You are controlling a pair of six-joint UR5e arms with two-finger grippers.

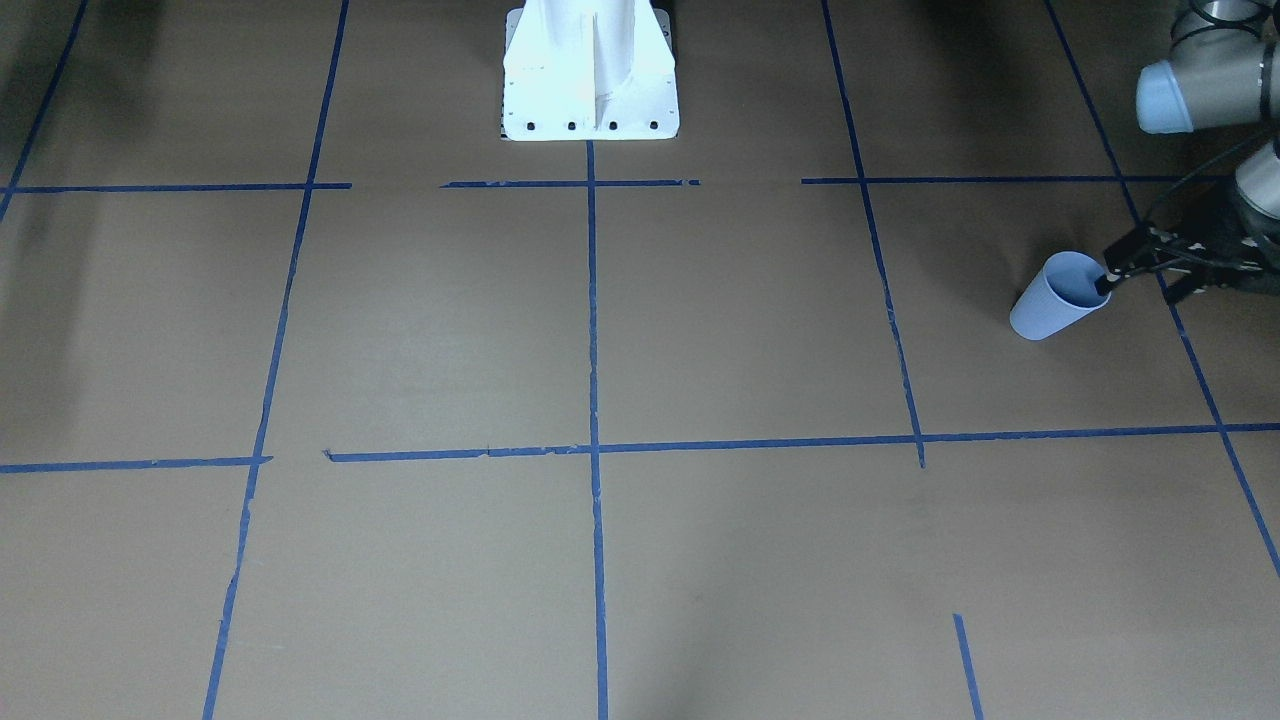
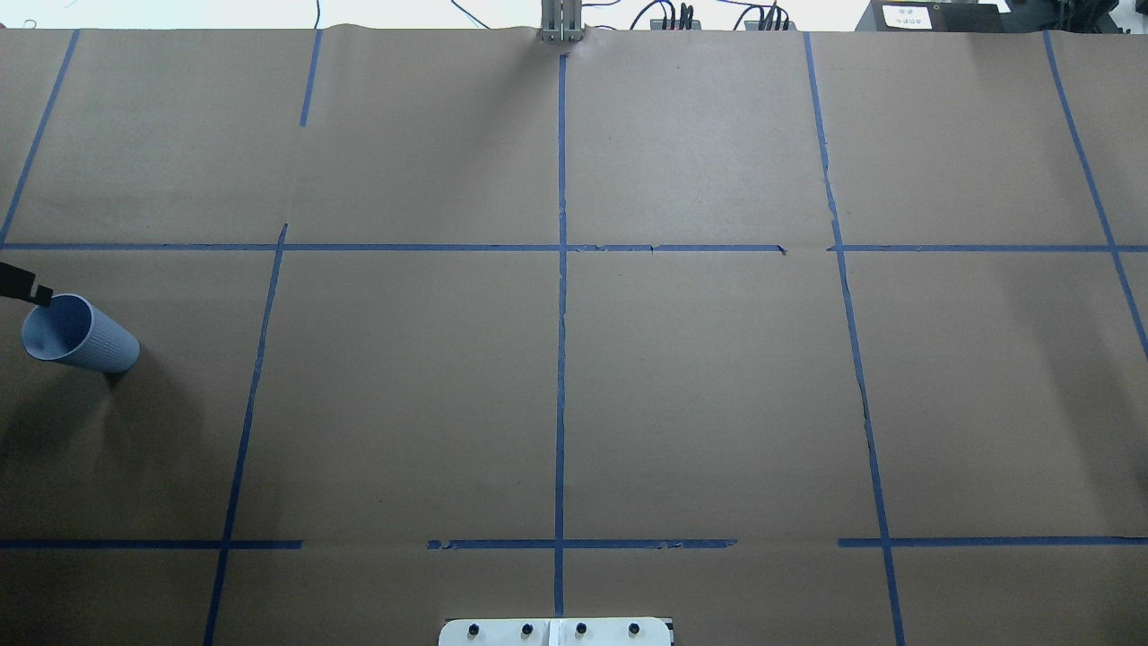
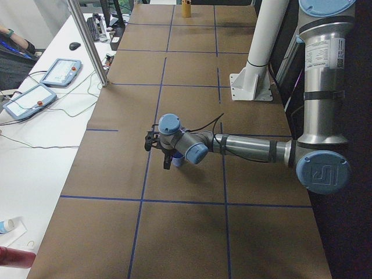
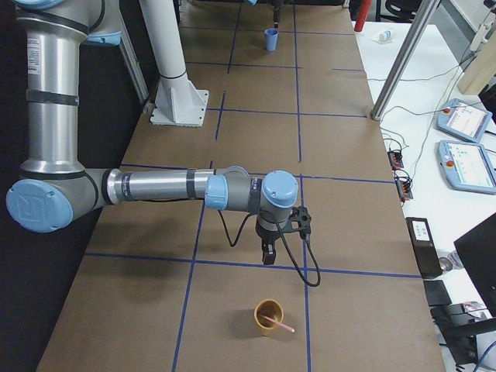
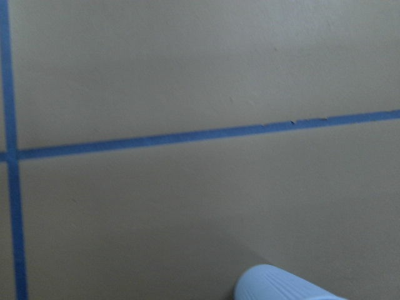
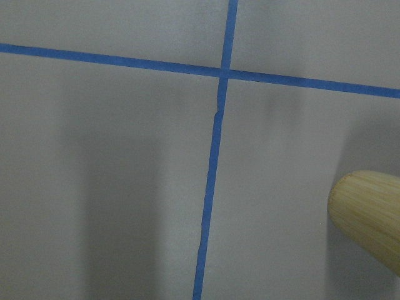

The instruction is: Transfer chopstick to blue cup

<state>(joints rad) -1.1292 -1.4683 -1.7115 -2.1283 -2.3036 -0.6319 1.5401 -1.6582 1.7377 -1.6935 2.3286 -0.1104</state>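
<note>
Two cups on tabletop. Chopstick (image 4: pixel 277 323) leaning in tan cup (image 4: pixel 269 318), well apart from blue cup (image 1: pixel 1060 295). Left pincer (image 1: pixel 1142 287) released, one fingertip (image 1: pixel 1104 284) at blue cup's rim, nothing held. Right pincer (image 4: pixel 267 252) far from blue cup; released or clenched, cannot tell.

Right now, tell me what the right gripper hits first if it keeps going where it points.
Probably the paper-covered table, near the blue tape line: the right gripper points straight down. The wooden cup looks off that line, though depth is unclear.
</note>
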